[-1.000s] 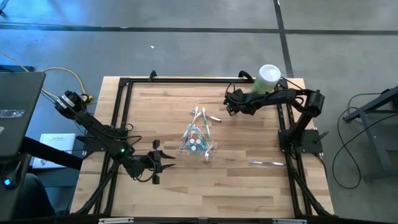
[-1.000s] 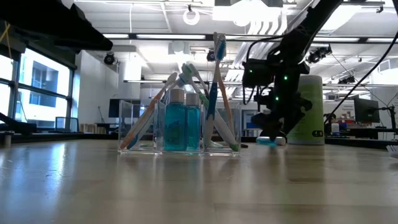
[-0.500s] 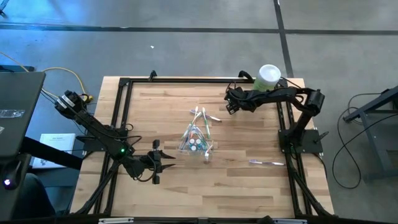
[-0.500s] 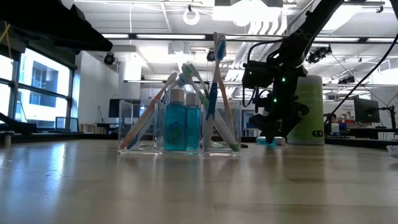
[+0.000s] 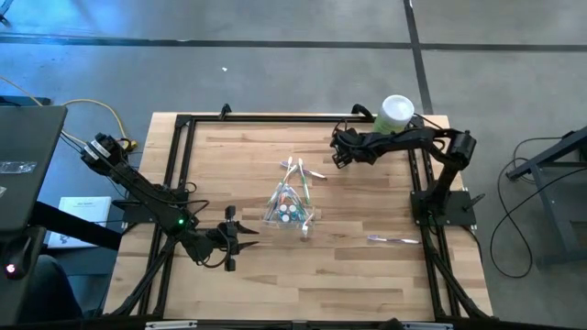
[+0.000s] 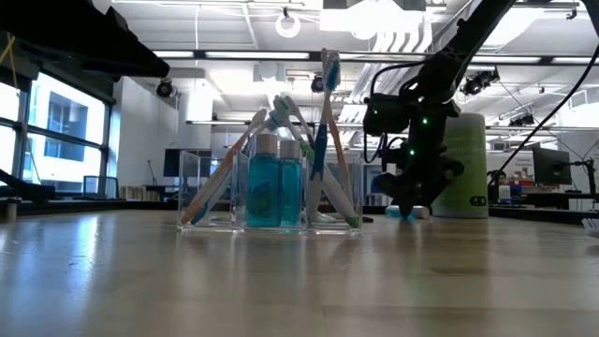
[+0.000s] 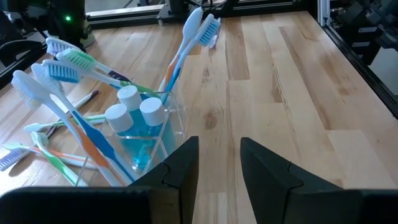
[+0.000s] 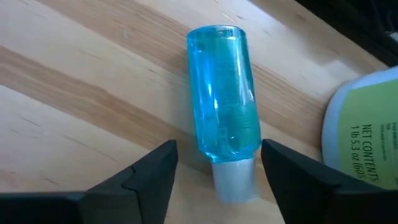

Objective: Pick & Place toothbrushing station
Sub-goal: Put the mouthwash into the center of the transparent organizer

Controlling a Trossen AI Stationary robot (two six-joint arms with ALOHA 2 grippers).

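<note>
Right gripper [image 8: 214,171] spread astride a fallen blue tube [image 8: 224,102] beside the green canister [image 5: 394,114] — poised to pinch. Left gripper [image 7: 219,163], parted and empty, waits near the clear cup [image 5: 290,208] at mid-table.

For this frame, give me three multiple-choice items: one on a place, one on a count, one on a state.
1. The right hand is over: A a lying clear-blue white-capped tube; B the small clear cup; C a toothbrush.
2. White caps in the cup: A one; B three; C five.
3. The right hand's fingers: A clamped on the tube; B apart, straddling it; C out of view.

A: the right wrist view shows the tube below.
B: the left wrist view shows three.
B: gaps show either side.
</note>
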